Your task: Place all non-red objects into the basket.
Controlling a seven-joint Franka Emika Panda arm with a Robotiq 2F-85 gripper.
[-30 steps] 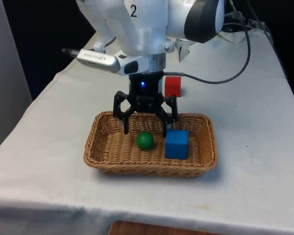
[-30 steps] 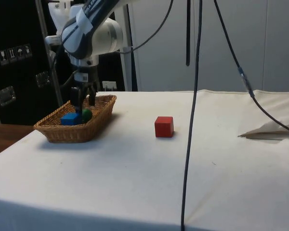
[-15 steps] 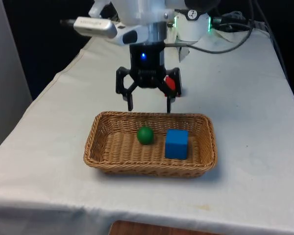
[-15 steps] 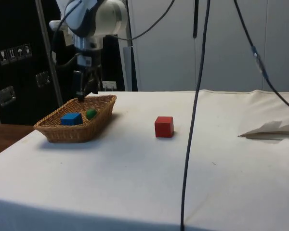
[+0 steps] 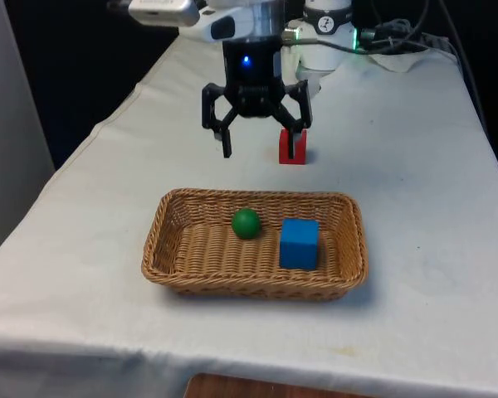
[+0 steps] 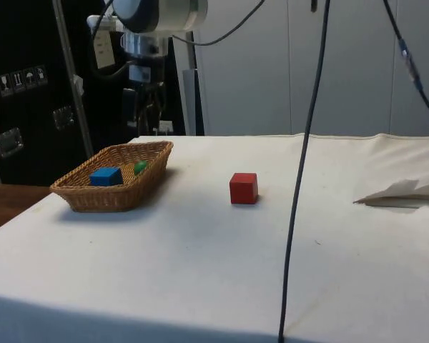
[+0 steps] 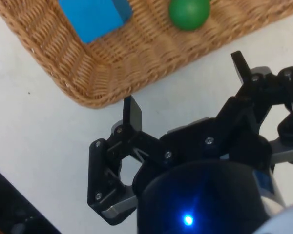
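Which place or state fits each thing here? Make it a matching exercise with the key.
Things:
1. ball
2. blue cube
3. red cube
4. gripper

Places or states:
A. on the cloth, outside the basket
B. in the air beyond the basket, jaws open, holding nothing
C. in the basket, toward the front view's right
D. in the basket, beside the blue cube

Pairs: 1-D, 2-C, 3-A, 4-B

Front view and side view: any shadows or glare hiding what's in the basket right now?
Front view: soft, even light, no glare; the basket throws a faint shadow on the cloth, and the green ball and blue cube read clearly. Side view: the near basket wall hides the lower part of both. Wrist view: the gripper, jaws open, hangs over bare cloth beside the basket.
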